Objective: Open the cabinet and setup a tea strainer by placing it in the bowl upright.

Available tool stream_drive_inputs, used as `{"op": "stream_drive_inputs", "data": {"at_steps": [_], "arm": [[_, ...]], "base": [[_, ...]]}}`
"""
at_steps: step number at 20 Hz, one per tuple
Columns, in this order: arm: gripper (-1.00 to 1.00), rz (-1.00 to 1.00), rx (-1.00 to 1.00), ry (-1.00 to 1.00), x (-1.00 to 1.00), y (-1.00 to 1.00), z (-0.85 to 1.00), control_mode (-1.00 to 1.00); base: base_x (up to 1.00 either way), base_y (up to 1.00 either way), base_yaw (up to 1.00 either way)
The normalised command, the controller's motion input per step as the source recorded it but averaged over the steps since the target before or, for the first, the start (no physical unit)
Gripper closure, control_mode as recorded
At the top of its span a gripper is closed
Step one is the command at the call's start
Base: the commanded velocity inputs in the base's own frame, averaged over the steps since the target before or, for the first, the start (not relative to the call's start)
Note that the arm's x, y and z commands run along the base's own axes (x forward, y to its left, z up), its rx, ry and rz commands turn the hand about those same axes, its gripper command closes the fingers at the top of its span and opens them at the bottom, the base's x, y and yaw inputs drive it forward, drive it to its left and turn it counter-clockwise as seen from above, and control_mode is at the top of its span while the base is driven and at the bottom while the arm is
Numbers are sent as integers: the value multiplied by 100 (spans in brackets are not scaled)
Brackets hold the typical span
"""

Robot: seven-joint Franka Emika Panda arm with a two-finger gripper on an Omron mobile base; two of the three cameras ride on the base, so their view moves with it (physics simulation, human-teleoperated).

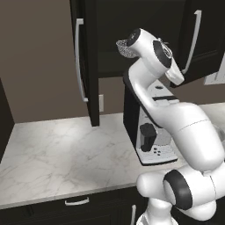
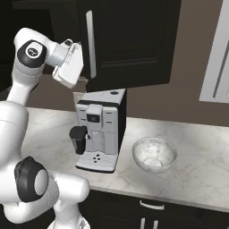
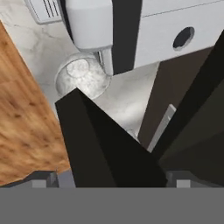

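Fingers (image 3: 43, 179) spread wide around cabinet door's edge; left base view adds tea strainer (image 1: 126, 48).

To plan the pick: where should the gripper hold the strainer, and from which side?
Probably the basket rim of the strainer, from the open front of the cabinet: the mesh shows at the shelf edge; its handle is hidden behind the arm.

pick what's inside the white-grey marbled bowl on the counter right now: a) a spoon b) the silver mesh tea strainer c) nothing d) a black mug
c: the white-grey marbled bowl sits empty on the pale marble counter beside the silver and black coffee machine, while the silver mesh tea strainer shows up inside the open black wall cabinet.
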Motion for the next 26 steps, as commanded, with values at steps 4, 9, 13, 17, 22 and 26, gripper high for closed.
{"op": "stream_drive_inputs", "data": {"at_steps": [4,9,13,17,22,26], "arm": [[-100,-2,-8,12,-19,-62,0,-100],[-100,-6,-1,6,-70,-85,0,-100],[-100,-8,0,1,-99,-92,0,-100],[-100,-8,0,0,-100,-99,0,-100],[-100,-6,0,0,-83,-98,5,-100],[-100,-3,0,0,-65,-91,17,-100]], "base": [[0,0,0],[0,0,0],[0,0,0],[0,0,0],[0,0,0],[0,0,0]]}}
